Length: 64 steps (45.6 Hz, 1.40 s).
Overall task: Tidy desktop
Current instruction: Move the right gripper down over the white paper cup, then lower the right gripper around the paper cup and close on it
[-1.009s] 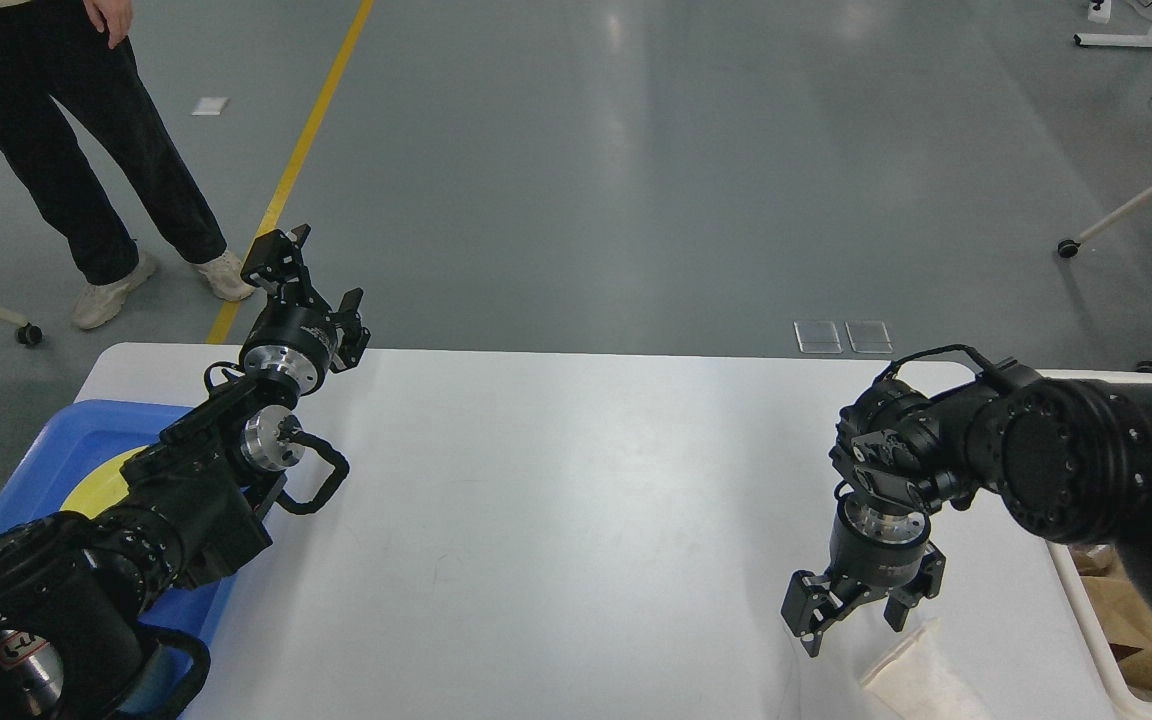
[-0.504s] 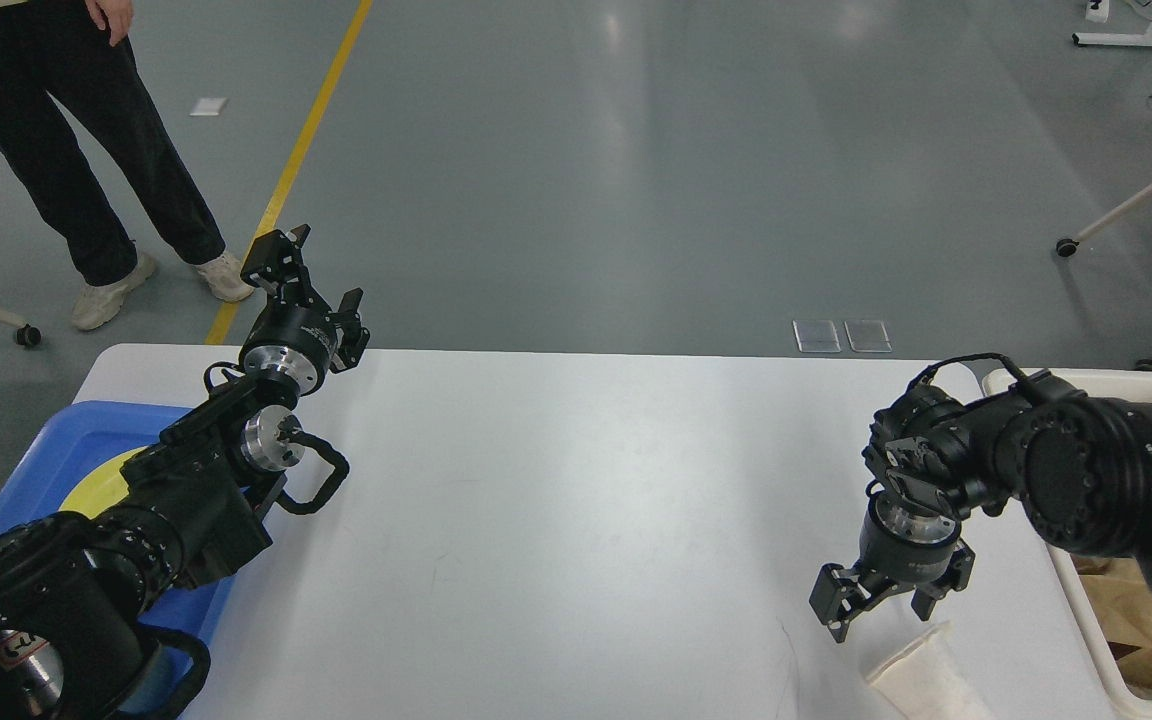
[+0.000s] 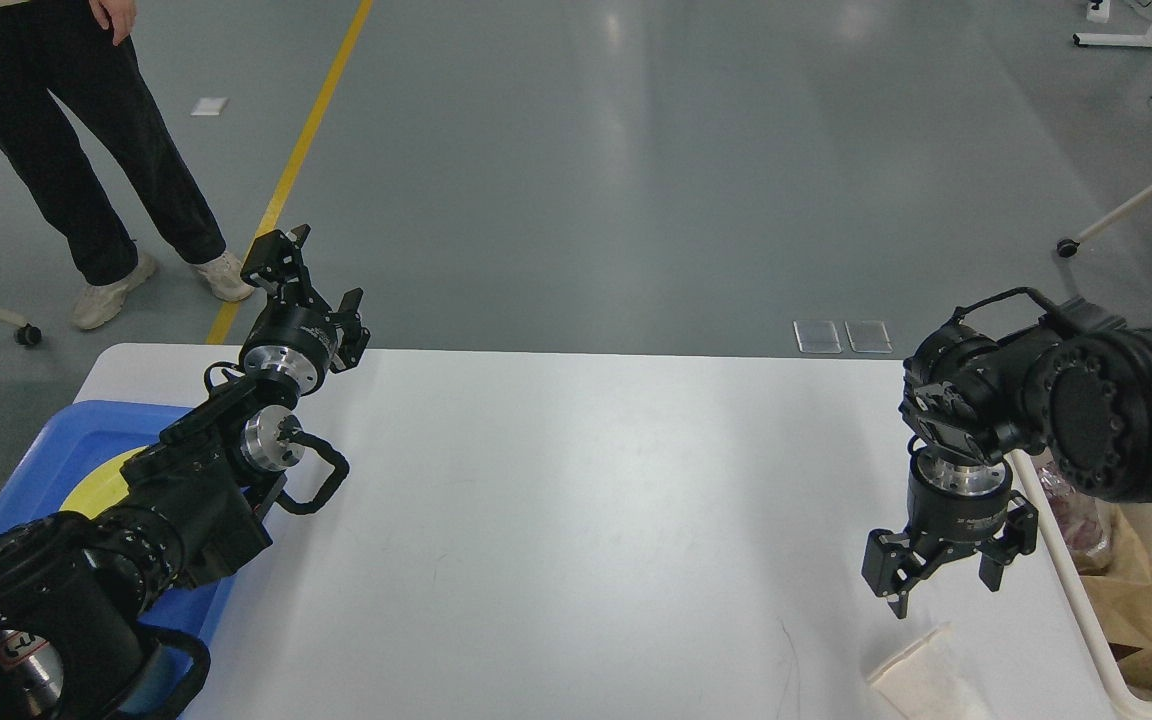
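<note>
The desktop [image 3: 576,500] is a large white tabletop with rounded corners filling the lower half of the head view. A pale crumpled paper piece [image 3: 921,678] lies near its front right edge. My right gripper [image 3: 944,585] hangs open, fingers pointing down, a short way above and just behind that paper, holding nothing. My left gripper [image 3: 321,270] is raised over the desktop's far left edge, open and empty.
A blue tray [image 3: 56,450] holding something yellow sits at the left edge, partly hidden by my left arm. A cream bin [image 3: 1101,640] with brown paper and wrappers stands beside the desktop's right edge. A person stands on the floor at upper left.
My right gripper has moved right and lifted away from the paper, toward the bin side. The left arm has stayed still.
</note>
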Each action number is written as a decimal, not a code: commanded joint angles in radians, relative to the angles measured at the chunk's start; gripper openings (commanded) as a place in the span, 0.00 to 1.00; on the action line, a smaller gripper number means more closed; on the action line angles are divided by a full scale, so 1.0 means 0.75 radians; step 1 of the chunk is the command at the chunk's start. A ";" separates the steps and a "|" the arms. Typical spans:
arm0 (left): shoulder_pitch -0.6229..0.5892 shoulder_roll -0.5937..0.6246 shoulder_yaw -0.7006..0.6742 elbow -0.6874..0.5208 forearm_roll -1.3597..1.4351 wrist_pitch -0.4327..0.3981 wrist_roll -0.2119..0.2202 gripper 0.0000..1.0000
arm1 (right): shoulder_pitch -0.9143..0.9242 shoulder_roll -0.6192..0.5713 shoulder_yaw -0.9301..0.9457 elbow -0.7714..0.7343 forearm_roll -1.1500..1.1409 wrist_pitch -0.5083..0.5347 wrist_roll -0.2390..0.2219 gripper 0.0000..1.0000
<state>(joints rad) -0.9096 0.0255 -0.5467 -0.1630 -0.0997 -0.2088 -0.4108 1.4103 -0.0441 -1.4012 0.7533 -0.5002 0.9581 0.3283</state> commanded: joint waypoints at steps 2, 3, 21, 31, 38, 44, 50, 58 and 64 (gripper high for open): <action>0.000 0.001 -0.001 -0.002 0.000 0.000 0.000 0.96 | -0.060 -0.011 0.003 0.004 0.000 -0.009 -0.002 1.00; 0.000 0.001 0.001 -0.002 0.000 0.000 0.000 0.96 | -0.068 -0.011 0.005 0.002 0.000 -0.013 -0.002 1.00; 0.000 0.001 0.001 0.000 0.000 0.000 0.000 0.96 | -0.142 -0.015 0.052 -0.012 0.006 -0.028 -0.002 1.00; 0.000 0.001 0.001 -0.002 0.000 0.000 0.000 0.96 | -0.246 -0.037 0.066 -0.033 0.010 -0.101 -0.002 1.00; 0.000 0.001 0.001 0.000 0.000 0.000 0.000 0.96 | -0.324 -0.054 0.089 -0.117 0.023 -0.142 -0.002 0.98; 0.000 0.001 0.001 -0.002 0.000 0.000 0.000 0.96 | -0.346 -0.099 0.164 -0.133 0.051 -0.142 -0.002 0.98; 0.000 -0.001 0.001 0.000 0.000 0.000 0.002 0.96 | -0.346 -0.111 0.154 -0.137 0.129 -0.148 0.002 0.98; 0.000 0.001 -0.001 0.000 0.000 0.000 0.002 0.96 | -0.344 -0.113 0.140 -0.137 0.217 -0.216 0.002 0.96; 0.000 -0.001 0.001 0.000 0.000 0.000 0.000 0.96 | -0.357 -0.115 0.138 -0.135 0.211 -0.285 0.002 0.79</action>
<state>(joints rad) -0.9096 0.0260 -0.5462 -0.1629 -0.0997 -0.2090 -0.4103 1.1507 -0.1292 -1.2958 0.6499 -0.3409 0.7871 0.3309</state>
